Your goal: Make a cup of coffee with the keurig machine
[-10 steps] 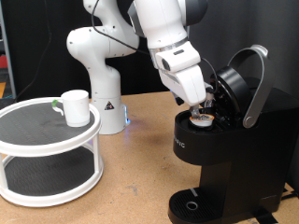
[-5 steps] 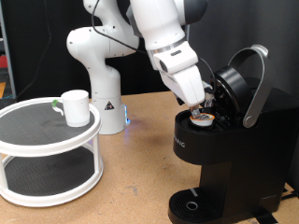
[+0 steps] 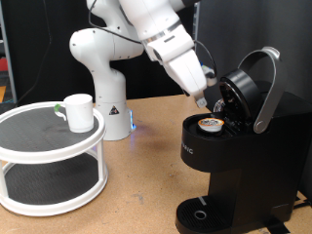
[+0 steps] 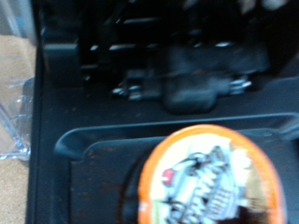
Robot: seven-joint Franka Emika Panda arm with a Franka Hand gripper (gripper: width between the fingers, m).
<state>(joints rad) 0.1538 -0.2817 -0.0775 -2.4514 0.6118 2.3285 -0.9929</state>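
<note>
Brown worktop [image 3: 136, 185], dark backdrop. Keurig machine [image 3: 229, 171] at right, lid handle [image 3: 265, 88] raised; coffee pod [image 3: 209, 124] seated in the open chamber, its orange-rimmed patterned top partly visible at the lower right of the wrist view [image 4: 210, 182]. Gripper [image 3: 202, 99] hangs just above-left of the pod, holding nothing; fingers' spread: cannot tell. Cup [image 3: 78, 111] sits on the white two-tier stand [image 3: 49, 156], far left, well apart from the drip tray [image 3: 200, 214]. Risk: brewing with no cup under the spout would spill.
</note>
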